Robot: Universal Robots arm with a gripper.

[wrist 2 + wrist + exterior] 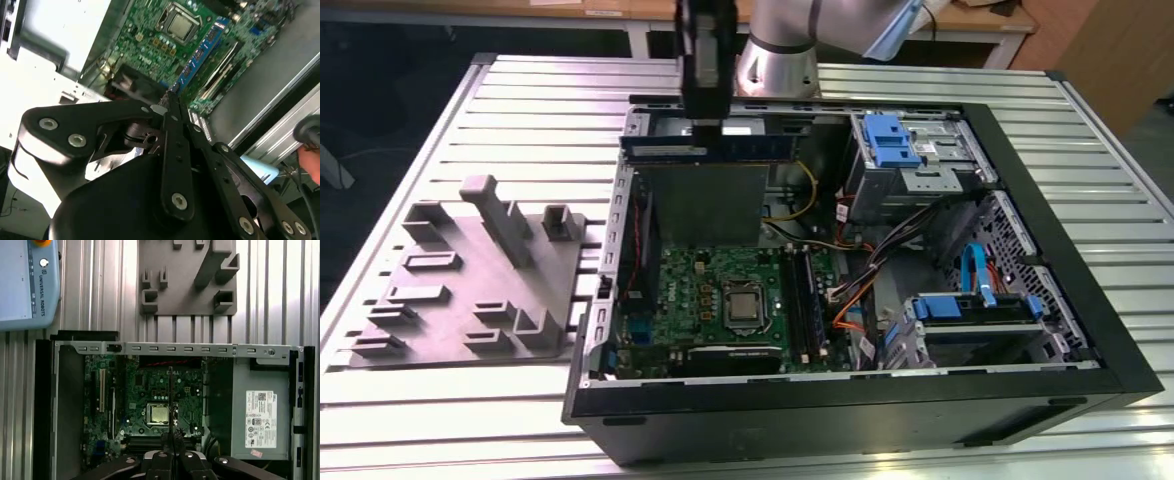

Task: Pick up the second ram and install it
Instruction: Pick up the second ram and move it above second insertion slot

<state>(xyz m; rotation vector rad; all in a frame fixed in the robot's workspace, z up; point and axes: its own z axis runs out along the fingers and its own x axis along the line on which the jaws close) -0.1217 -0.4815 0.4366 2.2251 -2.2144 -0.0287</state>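
The ram point(761, 147) hangs in the air, level and on edge, clamped near its middle between the fingertips of the pincer point(706, 128), which is closed narrow on it. It touches nothing else. In the second wrist view the ram point(200, 52) runs out from the pincer point(167, 102) as a long bluish strip. In the first wrist view the ram point(170, 395) shows edge-on as a thin dark line ahead of the pincer point(171, 436).

Beneath the pincer is the open case point(1067, 300), lying on its side. The green board point(700, 290) is on the case floor, well below the ram. In the first wrist view the ram's line crosses the board point(145, 390) just beside the CPU point(159, 413). The slots point(803, 310) are beside the CPU point(744, 305), down on the board and apart from the ram. The grey supply box point(260, 415) is off to one side of the pincer, inside the case.

Outside the case, a grey holder point(467, 270) lies on the slatted table point(520, 100), to the exterior view's left of the pincer.
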